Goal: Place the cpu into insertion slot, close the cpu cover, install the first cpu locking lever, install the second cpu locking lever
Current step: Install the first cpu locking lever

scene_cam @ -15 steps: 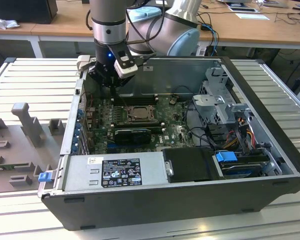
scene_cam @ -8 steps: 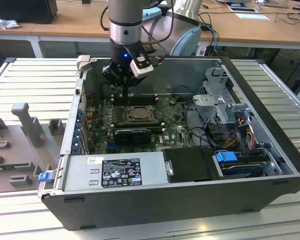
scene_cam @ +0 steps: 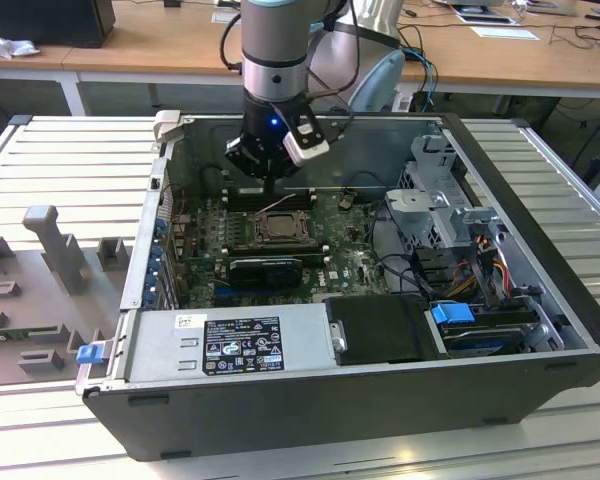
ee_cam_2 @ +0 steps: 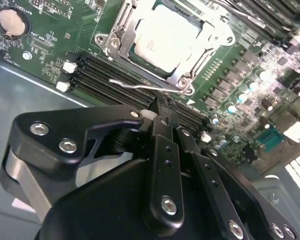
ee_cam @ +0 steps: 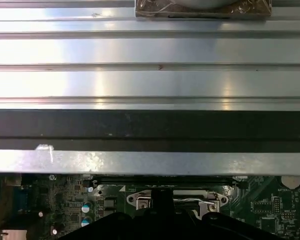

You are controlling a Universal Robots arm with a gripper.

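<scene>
Pale silvery-beige square cpu (ee_cam_2: 162,37) seated flat in black square insertion slot (scene_cam: 278,228) on green board. Thin silver cpu cover (ee_cam_2: 121,35) down around it. Black gripper (ee_cam_2: 162,112) just beside socket, fingers pressed together, empty. Thin wire locking lever (ee_cam_2: 135,86) free along socket edge, angled out over black memory slots (ee_cam_2: 97,75). Step, judged: first lever; calls for press down, hook under catch.

From my station I count one arm carrying one gripper (scene_cam: 271,186). One open computer case (scene_cam: 540,345) on the slatted worktop (scene_cam: 60,160). Inside, one green motherboard (ee_cam_2: 50,45), with one insertion slot (scene_cam: 278,229). One cpu (ee_cam_2: 162,37) in it, under one cpu cover (ee_cam_2: 121,40). One thin wire locking lever (ee_cam_2: 132,86) is plain in the second wrist view; a second I can't confirm. One round coin battery (ee_cam_2: 11,21). Memory slots (ee_cam_2: 107,75): probably eight, tightly packed in two banks. Two blue tabs (scene_cam: 452,313).
</scene>
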